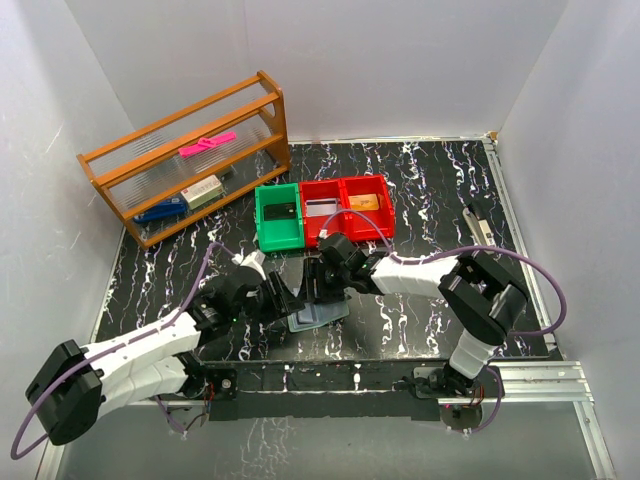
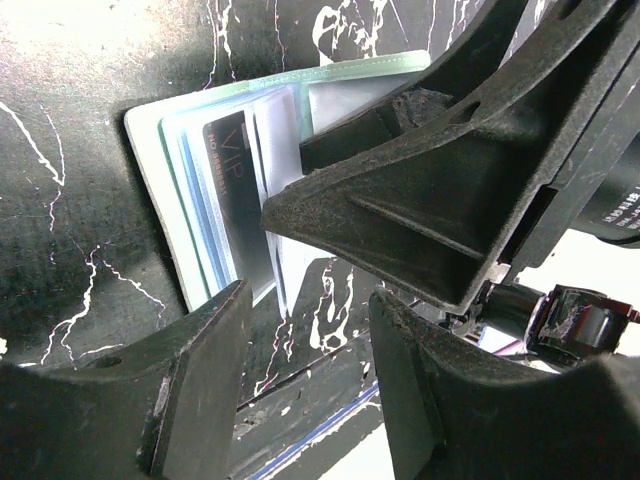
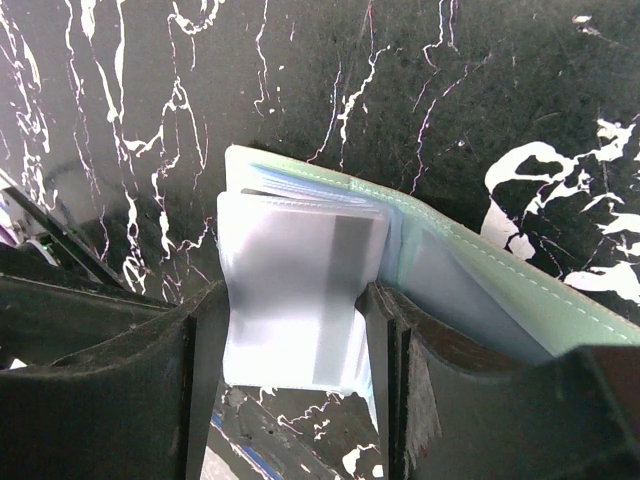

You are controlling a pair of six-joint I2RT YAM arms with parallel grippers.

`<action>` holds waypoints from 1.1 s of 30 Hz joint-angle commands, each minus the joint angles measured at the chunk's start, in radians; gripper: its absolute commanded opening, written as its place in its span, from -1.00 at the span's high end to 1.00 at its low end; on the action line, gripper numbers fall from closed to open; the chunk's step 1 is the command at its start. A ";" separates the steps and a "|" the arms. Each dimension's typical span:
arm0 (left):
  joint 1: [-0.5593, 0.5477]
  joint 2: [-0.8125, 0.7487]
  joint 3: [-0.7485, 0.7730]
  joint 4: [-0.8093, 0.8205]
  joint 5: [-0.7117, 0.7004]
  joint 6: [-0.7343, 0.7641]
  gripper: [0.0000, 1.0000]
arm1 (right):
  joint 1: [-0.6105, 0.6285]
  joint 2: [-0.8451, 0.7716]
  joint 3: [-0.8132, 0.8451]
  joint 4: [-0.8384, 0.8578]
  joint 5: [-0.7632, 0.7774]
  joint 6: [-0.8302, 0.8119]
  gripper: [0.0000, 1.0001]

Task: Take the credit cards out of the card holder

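Seen from above, the holder (image 1: 318, 318) lies open on the table (image 1: 430, 190) toward its near edge. The left gripper (image 1: 283, 293) is at the holder's left end and the right gripper (image 1: 322, 283) is over its far side, their tips close together.

From the left wrist, that gripper's jaws stand apart with nothing between them. The holder lies just beyond the tips, with a dark card (image 2: 238, 190) showing in a sleeve.

From the right wrist, the jaws are opening around the holder's clear sleeves (image 3: 290, 260), raised off the green-edged cover.
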 commanded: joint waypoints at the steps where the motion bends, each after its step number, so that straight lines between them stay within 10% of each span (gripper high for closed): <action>1: 0.000 0.003 -0.010 0.018 0.023 -0.001 0.02 | -0.007 0.024 -0.043 -0.006 -0.012 -0.007 -0.05; 33: 0.001 -0.101 0.022 -0.157 -0.117 -0.018 0.00 | 0.042 0.045 0.071 -0.201 0.189 -0.054 -0.31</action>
